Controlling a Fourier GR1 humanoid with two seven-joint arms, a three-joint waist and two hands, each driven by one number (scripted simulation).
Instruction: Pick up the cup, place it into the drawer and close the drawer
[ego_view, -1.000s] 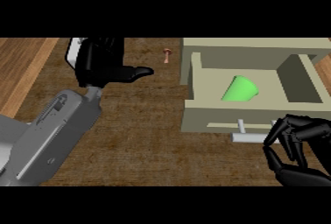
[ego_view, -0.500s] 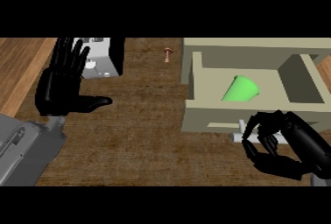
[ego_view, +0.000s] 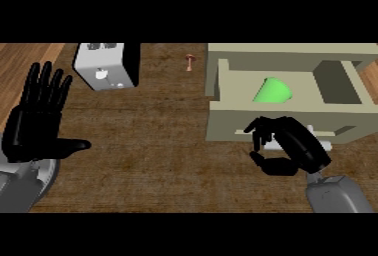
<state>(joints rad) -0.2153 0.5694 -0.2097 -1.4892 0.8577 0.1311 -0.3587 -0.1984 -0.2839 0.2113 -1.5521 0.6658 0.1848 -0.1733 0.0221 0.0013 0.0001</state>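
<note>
Since the earlier frame my right hand (ego_view: 284, 147) has moved left and farther in, from the near right corner to the drawer's front face, and the left hand (ego_view: 38, 120) has settled upright at the left edge. The right hand's fingers are curled around nothing I can confirm; they sit over the pale handle (ego_view: 319, 141) on the drawer front, and I cannot tell whether they touch the handle or only cover it. The left hand is flat with fingers straight and thumb out, resting and holding nothing. Just beyond the right hand, the drawer (ego_view: 221, 117) stands pulled out toward me, and the green cup (ego_view: 273, 91) lies inside it, tilted on its side near the middle of the compartment. I judge that placement is done and only the closing push remains. Farther left on the wooden counter (ego_view: 162, 150) are a white toaster (ego_view: 108, 66) and a small reddish object (ego_view: 190, 61), both well apart from the drawer. Risks from here: the curled fingers may catch under the handle and drag the drawer instead of pushing it; an off-centre push at the right of the front could skew it in its runners and leave it part open; and a sudden push could roll the tilted cup against the drawer wall.
</note>
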